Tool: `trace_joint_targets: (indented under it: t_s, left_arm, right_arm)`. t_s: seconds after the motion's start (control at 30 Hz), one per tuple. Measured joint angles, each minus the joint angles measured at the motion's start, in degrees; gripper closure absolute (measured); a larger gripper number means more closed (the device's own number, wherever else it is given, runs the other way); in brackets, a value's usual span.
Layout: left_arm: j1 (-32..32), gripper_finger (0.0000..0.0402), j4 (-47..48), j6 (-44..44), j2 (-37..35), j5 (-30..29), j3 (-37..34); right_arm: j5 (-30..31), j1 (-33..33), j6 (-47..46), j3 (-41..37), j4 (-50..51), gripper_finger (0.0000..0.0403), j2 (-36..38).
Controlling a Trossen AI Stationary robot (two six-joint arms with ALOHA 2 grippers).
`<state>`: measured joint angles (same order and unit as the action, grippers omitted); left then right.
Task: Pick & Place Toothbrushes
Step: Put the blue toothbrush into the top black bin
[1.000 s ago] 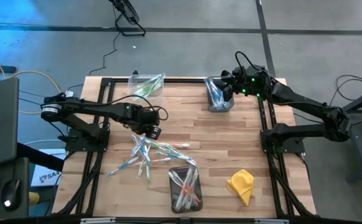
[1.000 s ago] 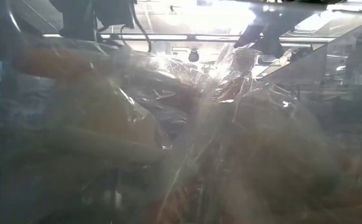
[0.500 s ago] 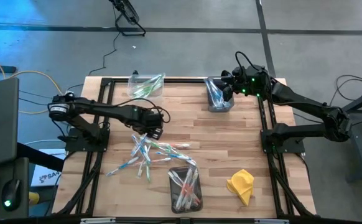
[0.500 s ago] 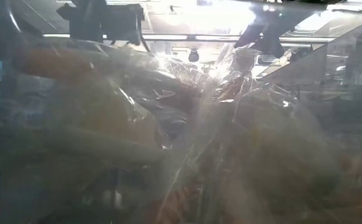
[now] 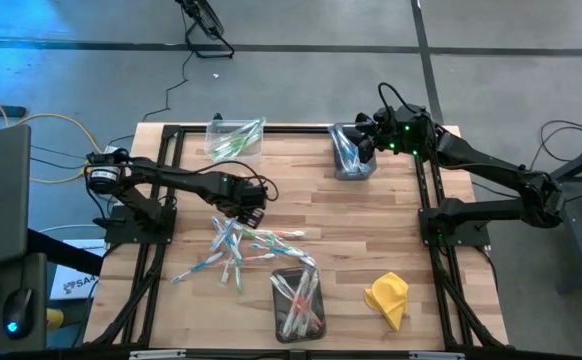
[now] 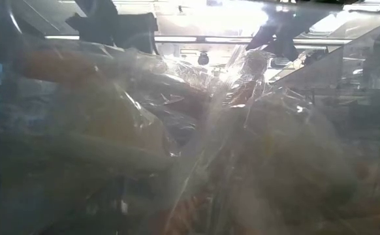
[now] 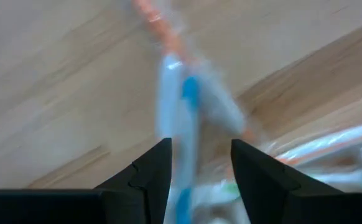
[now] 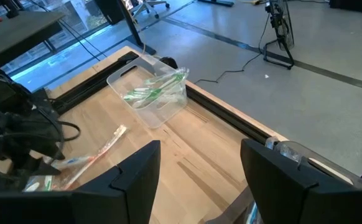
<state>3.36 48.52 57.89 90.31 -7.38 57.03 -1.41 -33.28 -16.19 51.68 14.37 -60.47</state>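
I have moved the left gripper (image 5: 250, 212), jaws open and empty, right over the toothbrushes (image 5: 239, 246) scattered mid-surface, astride a blue one (image 7: 188, 118); the open right gripper (image 5: 363, 140) hovers over the far bin (image 5: 351, 171).

The high view looks down at a slant on the whole table (image 5: 371, 230). The low view sits level, pressed against crinkled plastic (image 6: 177, 143). The right wrist view looks along that table's wood, the left one straight down at it, much closer.
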Motion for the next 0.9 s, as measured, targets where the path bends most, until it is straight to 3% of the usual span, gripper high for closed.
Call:
trace_joint_targets:
  t_s: [0.9]
  left_arm:
    - [0.0,0.0243,-0.7,-0.4,1.7,1.6,0.0]
  right_arm:
    - [0.0,0.0,0.0,0.0,0.0,0.0188,0.0]
